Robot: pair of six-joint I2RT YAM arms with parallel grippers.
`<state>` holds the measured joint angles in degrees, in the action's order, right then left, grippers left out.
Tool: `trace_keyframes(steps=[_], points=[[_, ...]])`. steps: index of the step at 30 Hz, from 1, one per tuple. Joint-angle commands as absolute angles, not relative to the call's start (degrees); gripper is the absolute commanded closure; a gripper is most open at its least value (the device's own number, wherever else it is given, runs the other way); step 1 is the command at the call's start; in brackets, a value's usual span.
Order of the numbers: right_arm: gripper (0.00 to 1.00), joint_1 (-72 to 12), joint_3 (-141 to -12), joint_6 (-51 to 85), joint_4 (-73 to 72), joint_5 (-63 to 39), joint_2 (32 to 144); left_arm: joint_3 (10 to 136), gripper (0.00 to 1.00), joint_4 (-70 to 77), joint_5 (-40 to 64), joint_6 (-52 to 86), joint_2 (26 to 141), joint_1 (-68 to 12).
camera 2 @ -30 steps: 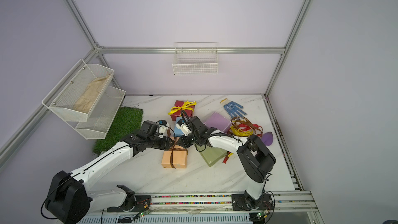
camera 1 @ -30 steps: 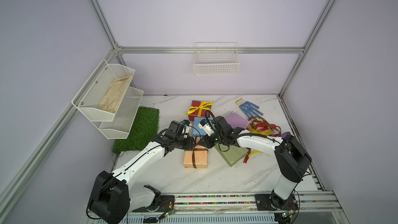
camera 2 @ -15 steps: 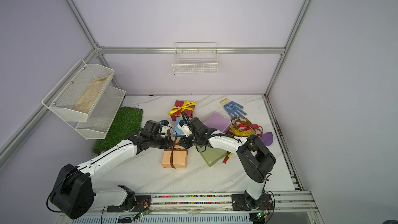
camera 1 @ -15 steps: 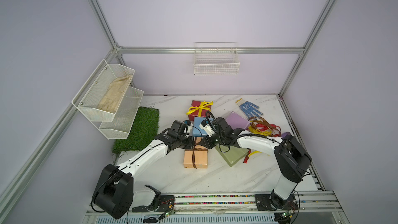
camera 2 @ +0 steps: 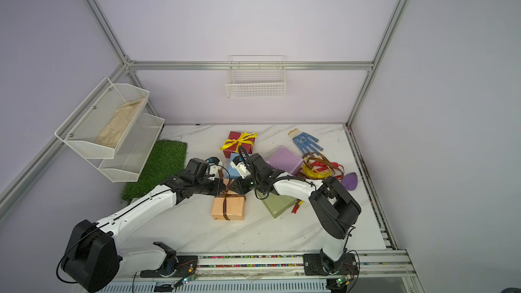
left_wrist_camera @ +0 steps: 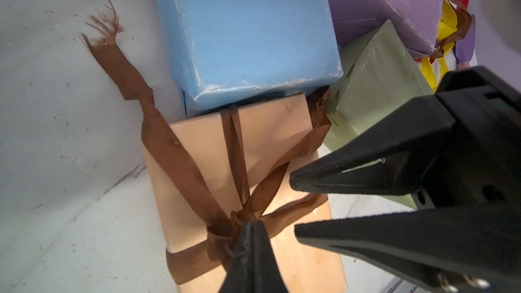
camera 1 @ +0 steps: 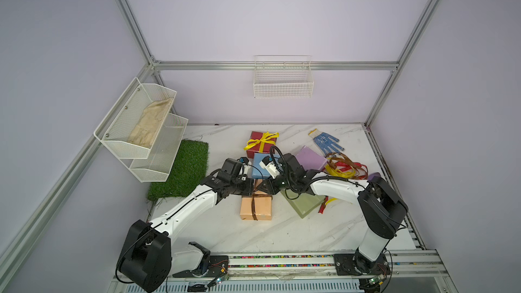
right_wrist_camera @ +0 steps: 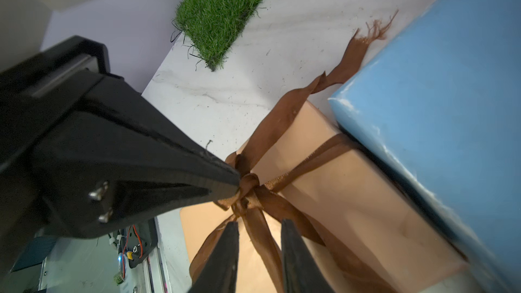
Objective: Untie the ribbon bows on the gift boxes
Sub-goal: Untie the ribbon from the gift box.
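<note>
Brown ribbon bow (left_wrist_camera: 245, 215): sat knotted on top of peach box (camera 1: 256, 208), mid-bench (camera 1: 282, 235). Far end of that box overlapped by light blue box (left_wrist_camera: 248, 32), with olive green box (left_wrist_camera: 375, 85) just beside. Saw a tight centre knot with slack strands spread over the lid and one frayed tail (left_wrist_camera: 104, 32) lying out on the bench.

Noted the change within the last second:
- Saw left gripper (right_wrist_camera: 238, 181) go from roughly half open to fully closed, tips right at the knot. Looked like a pinch on the ribbon there. Could not confirm how much fabric got caught.
- Saw the left arm creep in slightly nearer the box.
- Saw right gripper (right_wrist_camera: 259, 238) ease a little wider, fingers (right_wrist_camera: 222, 249) apart, straddling one strand without clamping it. Held nothing.

Read this as grasp on the knot just made, pull not begun. Saw no shift of box or knot in both top views. Judged next move needed the right side on an opposite strand or bracing the box. Otherwise risked dragging the light box along instead of loosening.

Elsewhere: found dark red box (camera 1: 255, 136) with yellow bow (camera 1: 262, 140) tied. Found lilac box (camera 1: 310, 159), blue and olive bare, with loose ribbons (camera 1: 344, 166) piled near the lilac one. Counted two bows left.
</note>
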<state>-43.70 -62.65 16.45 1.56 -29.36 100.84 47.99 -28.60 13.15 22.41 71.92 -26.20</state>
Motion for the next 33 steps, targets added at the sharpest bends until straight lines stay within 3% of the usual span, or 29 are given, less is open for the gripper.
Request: trace_keyframes(steps=[1, 6, 24, 33], points=[[0.7, -44.9, -61.9, 17.1, -2.3, -30.6, 101.2, 48.8, 1.0, -28.5, 13.6, 23.9, 68.7, -25.5], [0.76, -45.4, -61.8, 16.9, -3.5, -30.6, 101.7, 49.1, 1.0, -28.7, 13.6, 24.7, 66.2, -25.2], [0.76, -47.5, -63.0, 16.2, -4.5, -29.4, 103.6, 49.0, 1.0, -28.8, 14.2, 25.1, 65.3, -24.7], [0.9, -47.8, -64.2, 16.7, -4.7, -29.1, 104.4, 48.6, 1.0, -27.8, 14.7, 25.2, 65.2, -24.6]])
